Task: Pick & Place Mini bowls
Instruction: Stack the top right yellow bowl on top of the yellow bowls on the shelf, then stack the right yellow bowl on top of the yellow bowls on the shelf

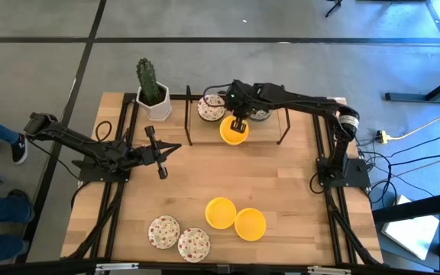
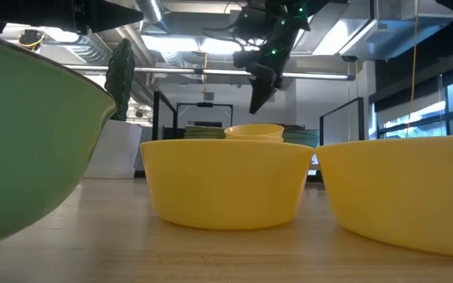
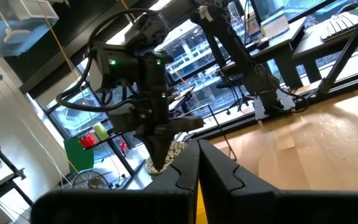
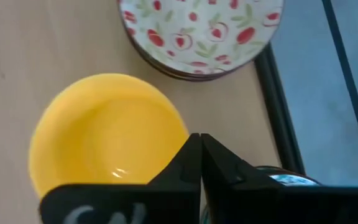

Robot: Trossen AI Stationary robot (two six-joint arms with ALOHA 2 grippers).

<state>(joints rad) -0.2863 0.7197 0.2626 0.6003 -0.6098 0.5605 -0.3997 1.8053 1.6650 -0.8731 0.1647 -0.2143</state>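
The right gripper (image 1: 238,124) is seen with its two fingers pressed flat together and nothing between them, poised above the yellow bowl (image 1: 234,131) at the far side of the table (image 1: 281,176). In the right wrist view those fingers (image 4: 199,163) meet in a closed seam over that bowl's rim, and the bowl (image 4: 107,134) lies below them, not lifted.

Taking the cactus pot (image 1: 153,101) as the landmark: nearest the front edge, well away from the pot, two speckled bowls (image 1: 179,237) are set touching one another, and just beside them two more yellow bowls (image 1: 236,218) overlap slightly. Farther back, the left gripper (image 1: 159,152) is parked closed over bare wood, a little in front of the pot. Farthest back, level with the pot and to its right, the single yellow bowl sits just beside a stack of red-patterned bowls (image 1: 211,108).

The step in hand is judged to be leaving the yellow bowl just released at the far side. Since the fingers are shut on nothing, the next move would take them away from that bowl, back toward the front, leaving it where it is.

The bowl is plain, glossy, shallow and round, so a firm rim grip was likely needed.
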